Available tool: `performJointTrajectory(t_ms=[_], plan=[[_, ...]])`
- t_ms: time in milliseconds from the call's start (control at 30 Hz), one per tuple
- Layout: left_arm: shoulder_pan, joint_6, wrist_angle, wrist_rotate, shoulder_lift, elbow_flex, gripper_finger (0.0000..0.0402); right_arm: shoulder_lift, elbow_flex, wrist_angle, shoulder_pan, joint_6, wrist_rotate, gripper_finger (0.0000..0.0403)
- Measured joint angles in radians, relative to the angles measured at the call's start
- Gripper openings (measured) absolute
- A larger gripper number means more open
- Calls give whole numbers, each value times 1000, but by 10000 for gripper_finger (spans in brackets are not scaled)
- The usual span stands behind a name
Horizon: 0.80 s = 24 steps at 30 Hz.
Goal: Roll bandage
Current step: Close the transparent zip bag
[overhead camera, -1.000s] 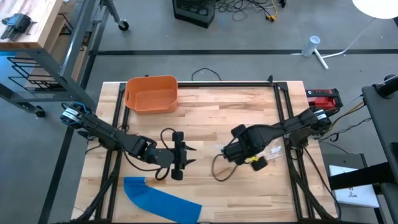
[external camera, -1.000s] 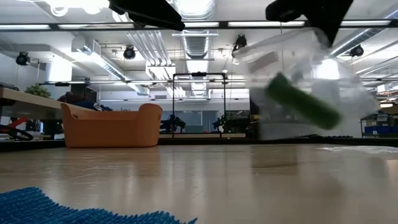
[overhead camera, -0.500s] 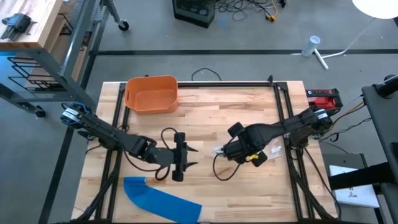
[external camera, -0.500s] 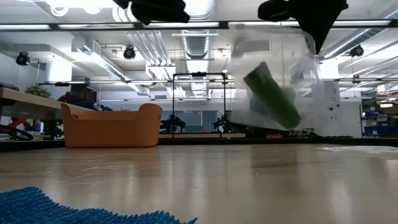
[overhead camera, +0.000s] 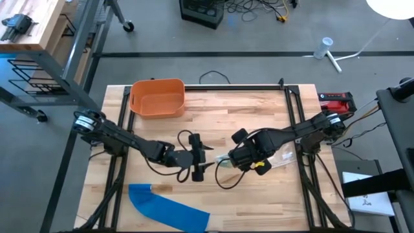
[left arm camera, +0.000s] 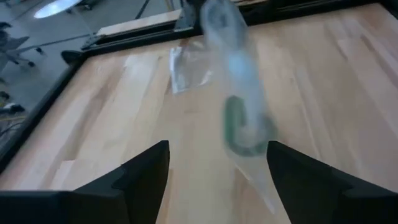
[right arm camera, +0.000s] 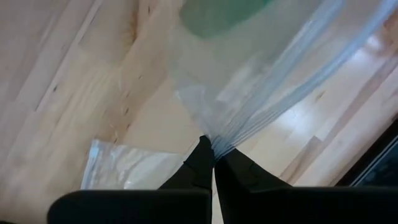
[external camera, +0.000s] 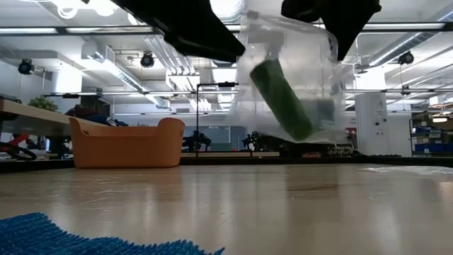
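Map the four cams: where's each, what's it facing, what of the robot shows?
High: overhead, straight down on the table; both arms, left gripper, right gripper.
Low: table height, level across to the orange bin; arms enter from above.
Left wrist: on the left arm, past its open fingers at the plastic bag.
Right wrist: on the right arm, its fingers pinching the bag.
Shared: all show the bag with its green roll.

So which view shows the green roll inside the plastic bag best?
The low view: the green roll shows whole through the hanging plastic bag. Left wrist view catches it end-on, right wrist only an edge, the high view barely anything.
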Motion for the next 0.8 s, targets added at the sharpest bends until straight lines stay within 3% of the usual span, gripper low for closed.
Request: performJointTrajectory(t_ms=[167,333,467,667,800], plan=[[5,35,101,69,48,0,256,0,0,36,0,0,0,0],[6,74,166,78,92,3,223,0,0,95,0,1,0,0],[6,86,167,77,94,5,167,0,0,108,0,52,-1,0],[7,95,158,75,81,6,22,-3,1,104,2,157,0,14],[7,102,107,53,81,6,14,-20,38,73,2,248,0,52]])
